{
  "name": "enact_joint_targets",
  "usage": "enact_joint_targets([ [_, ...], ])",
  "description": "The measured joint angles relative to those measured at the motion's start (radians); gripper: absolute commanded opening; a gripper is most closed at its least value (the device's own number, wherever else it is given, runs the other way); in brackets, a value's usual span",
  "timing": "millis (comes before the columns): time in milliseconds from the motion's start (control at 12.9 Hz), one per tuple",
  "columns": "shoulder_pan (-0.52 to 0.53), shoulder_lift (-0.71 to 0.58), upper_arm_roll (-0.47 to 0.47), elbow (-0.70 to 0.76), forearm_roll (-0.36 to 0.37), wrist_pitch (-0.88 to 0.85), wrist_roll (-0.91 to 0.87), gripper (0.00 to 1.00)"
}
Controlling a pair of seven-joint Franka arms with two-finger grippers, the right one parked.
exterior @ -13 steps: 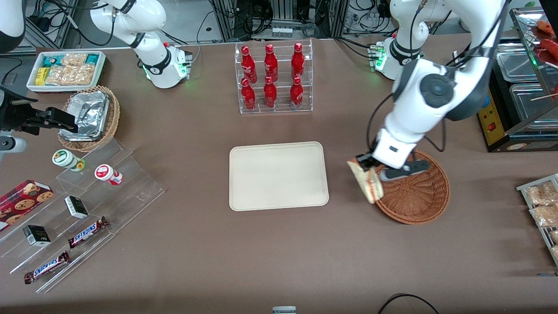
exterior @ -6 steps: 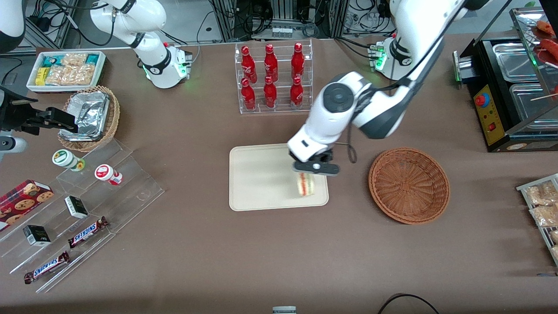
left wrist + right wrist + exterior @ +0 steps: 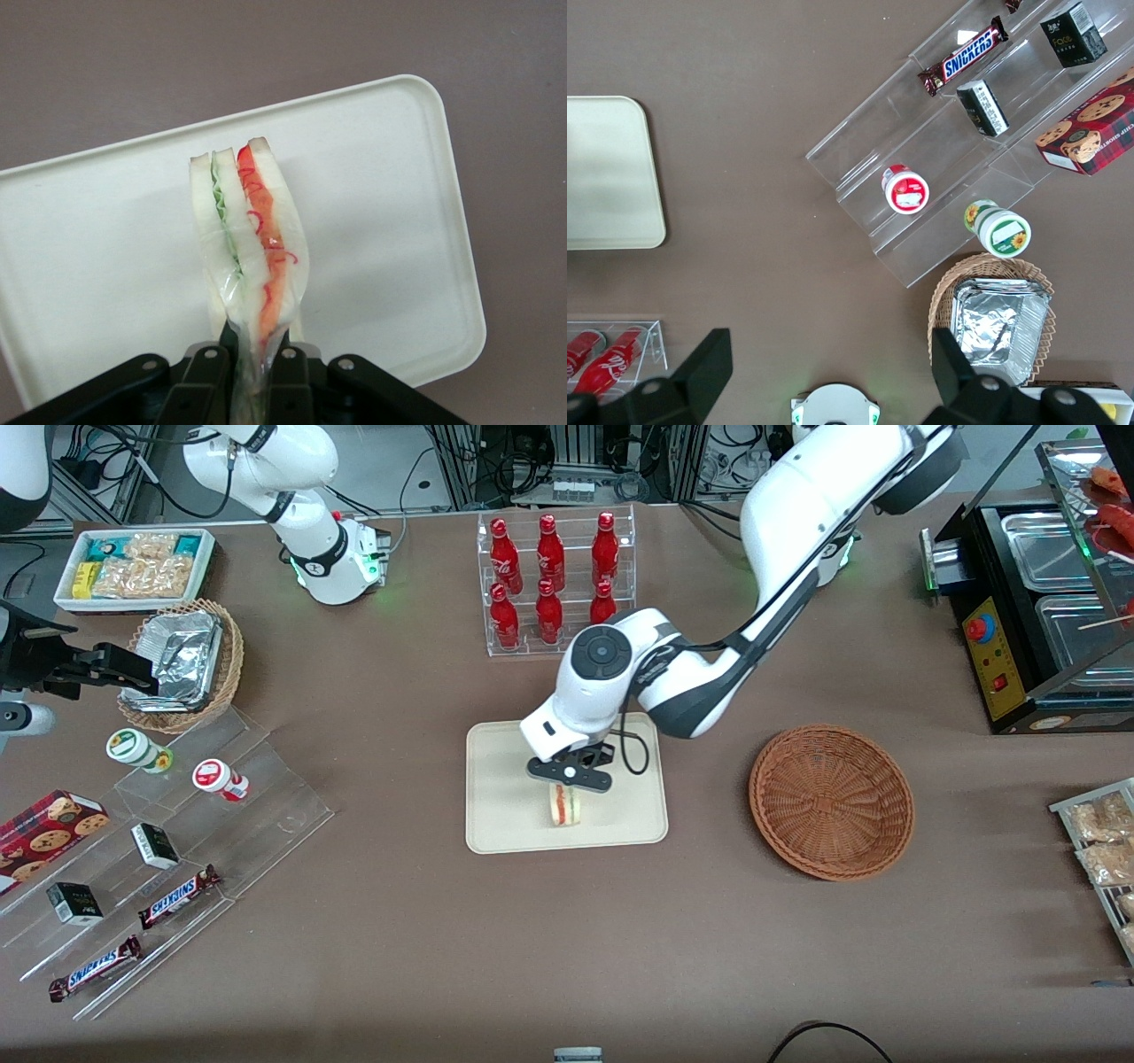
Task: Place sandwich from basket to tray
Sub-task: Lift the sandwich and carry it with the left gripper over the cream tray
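Note:
My left gripper (image 3: 567, 781) is shut on the sandwich (image 3: 564, 806), a pale bread wedge in clear wrap with red-orange and green filling stripes. It holds the sandwich over the middle of the cream-beige tray (image 3: 505, 815), on the half nearer the front camera. In the left wrist view the fingers (image 3: 205, 376) pinch the wrap at the sandwich's (image 3: 252, 239) narrow end, with the tray (image 3: 390, 195) beneath. The reddish-brown wicker basket (image 3: 831, 802) sits empty beside the tray, toward the working arm's end of the table.
A clear rack of red bottles (image 3: 554, 584) stands farther from the front camera than the tray. A foil-lined tan basket (image 3: 182, 660), a white snack bin (image 3: 133, 567) and clear steps with snacks (image 3: 168, 850) lie toward the parked arm's end. A black appliance (image 3: 1036, 602) stands at the working arm's end.
The gripper carried the sandwich from above the basket's rim across to the tray, then farther along the tray toward its middle. The basket now stands empty.

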Motion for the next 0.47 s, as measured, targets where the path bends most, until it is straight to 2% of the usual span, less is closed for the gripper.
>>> enact_joint_targets([
  [155,-0.015,0.044,0.000,0.009,0.038,0.020,-0.032,0.00],
  [465,-0.017,0.075,0.000,0.010,0.049,0.027,-0.057,0.00],
])
